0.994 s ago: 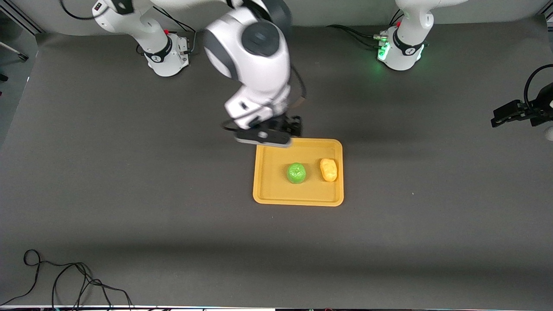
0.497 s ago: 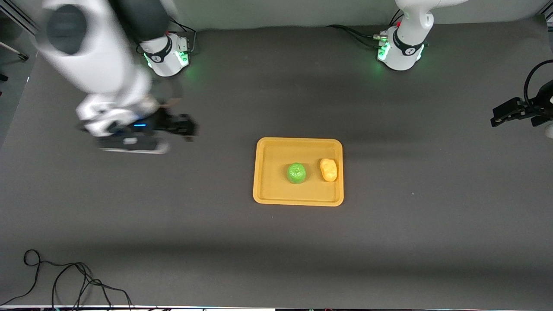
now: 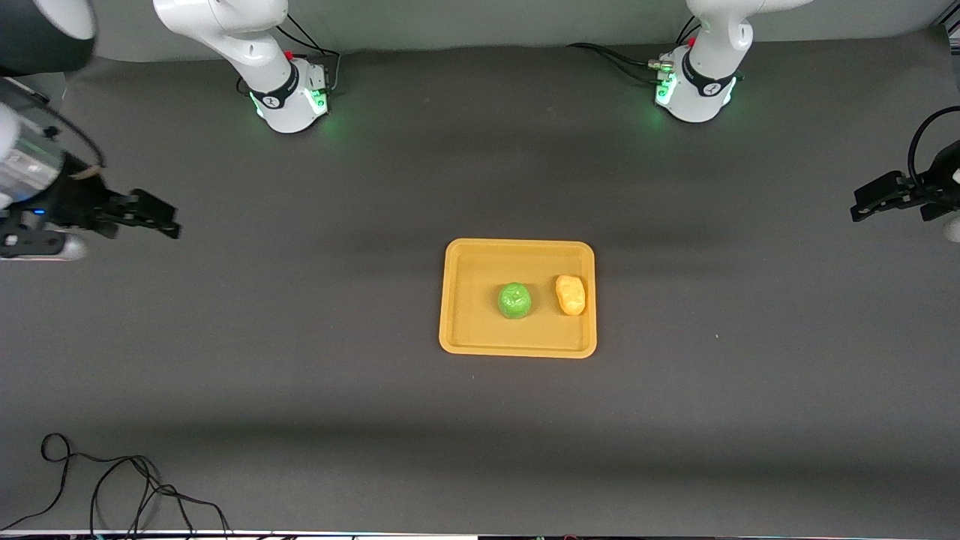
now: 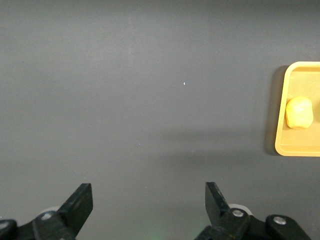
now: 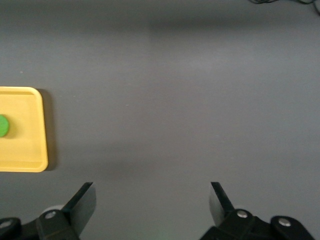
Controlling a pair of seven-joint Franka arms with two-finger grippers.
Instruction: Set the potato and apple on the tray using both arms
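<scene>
The orange-yellow tray (image 3: 469, 330) lies mid-table. The green apple (image 3: 514, 300) and the yellow-orange potato (image 3: 571, 294) sit on it side by side, the potato toward the left arm's end. My right gripper (image 3: 154, 214) is open and empty over bare mat at the right arm's end of the table. My left gripper (image 3: 870, 201) is open and empty over bare mat at the left arm's end. The left wrist view shows the tray's edge (image 4: 281, 125) with the potato (image 4: 299, 112). The right wrist view shows the tray's edge (image 5: 40, 130) and part of the apple (image 5: 3, 125).
A dark grey mat (image 3: 300, 337) covers the table. A loose black cable (image 3: 112, 487) lies at the mat's near corner on the right arm's end. The two arm bases (image 3: 289, 97) (image 3: 694, 86) stand along the edge farthest from the front camera.
My right arm has swung away from over the tray's edge to the right arm's end of the table. The apple, potato, tray and left arm have not moved.
</scene>
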